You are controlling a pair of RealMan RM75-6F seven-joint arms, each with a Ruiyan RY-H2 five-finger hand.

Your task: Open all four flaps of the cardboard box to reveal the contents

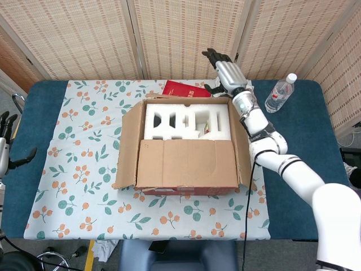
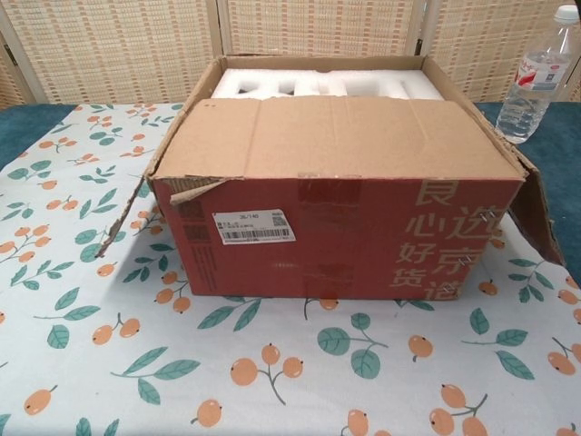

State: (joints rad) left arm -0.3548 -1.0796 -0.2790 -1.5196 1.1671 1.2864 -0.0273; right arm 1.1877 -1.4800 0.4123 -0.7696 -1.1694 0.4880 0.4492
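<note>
The cardboard box (image 1: 186, 180) stands mid-table on a leaf-print cloth. Its back flap (image 1: 186, 89) lies folded down behind it. The left flap (image 1: 128, 144) and right flap (image 1: 243, 152) lean outward. The front flap (image 1: 186, 164) lies flat over the front half, also seen as the flat front flap (image 2: 336, 136) in the chest view. White foam (image 1: 186, 121) shows in the open rear half. My right hand (image 1: 224, 72) hovers at the box's back right corner, fingers spread, holding nothing. My left hand (image 1: 5, 135) hangs at the far left edge, fingers apart and empty.
A plastic water bottle (image 1: 279, 93) stands upright on the blue table right of the box, also visible as the bottle (image 2: 537, 77) at the top right of the chest view. Woven screens close off the back.
</note>
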